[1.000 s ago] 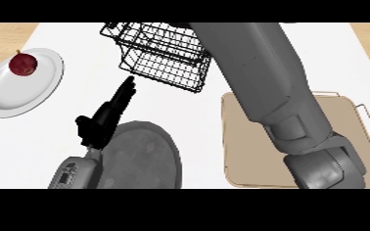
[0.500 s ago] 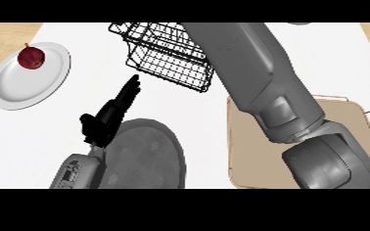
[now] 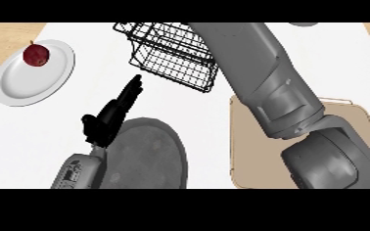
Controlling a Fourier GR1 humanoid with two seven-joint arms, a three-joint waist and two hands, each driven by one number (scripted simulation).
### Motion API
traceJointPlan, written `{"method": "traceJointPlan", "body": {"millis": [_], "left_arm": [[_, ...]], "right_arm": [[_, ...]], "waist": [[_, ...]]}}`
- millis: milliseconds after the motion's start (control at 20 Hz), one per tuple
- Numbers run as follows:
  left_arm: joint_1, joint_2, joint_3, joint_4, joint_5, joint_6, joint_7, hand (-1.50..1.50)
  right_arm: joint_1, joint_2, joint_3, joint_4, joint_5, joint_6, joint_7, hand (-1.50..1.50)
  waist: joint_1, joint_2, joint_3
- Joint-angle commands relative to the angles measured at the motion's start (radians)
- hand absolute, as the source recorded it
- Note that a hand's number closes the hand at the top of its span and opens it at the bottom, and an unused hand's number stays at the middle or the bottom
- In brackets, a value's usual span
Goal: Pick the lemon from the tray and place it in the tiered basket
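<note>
Left hand [image 3: 114,111] open beside wire basket [image 3: 173,63]; apple [image 3: 37,55] on plate [image 3: 36,85].

A black wire tiered basket [image 3: 175,56] stands in the upper middle of the frame on the white table [image 3: 188,107], its open mesh tilted toward the lower right. A beige tray [image 3: 249,142] with rounded corners lies flat at the lower right, much of it covered by a grey forearm. The lemon cannot be seen in this view.
</note>
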Motion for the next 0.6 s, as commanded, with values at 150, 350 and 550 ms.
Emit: {"method": "traceJointPlan", "body": {"millis": [150,350,550], "left_arm": [[-0.024,0.002,0.012,0.05,-0.006,-0.006,-0.023,0.0],[-0.015,0.009,0.032,0.042,0.007,-0.004,-0.017,0.0],[0.028,0.021,0.048,0.04,-0.001,0.012,-0.052,0.0]], "right_arm": [[-0.051,0.0,-0.066,0.058,-0.162,-0.094,-0.034,-1.5],[-0.05,0.0,-0.025,0.066,-0.134,-0.246,-0.08,-1.5],[-0.041,-0.051,0.018,0.067,-0.017,-0.401,-0.05,-1.5]], "waist": [[-0.01,0.001,-0.001],[-0.033,-0.01,0.0],[-0.078,-0.015,0.0]]}}
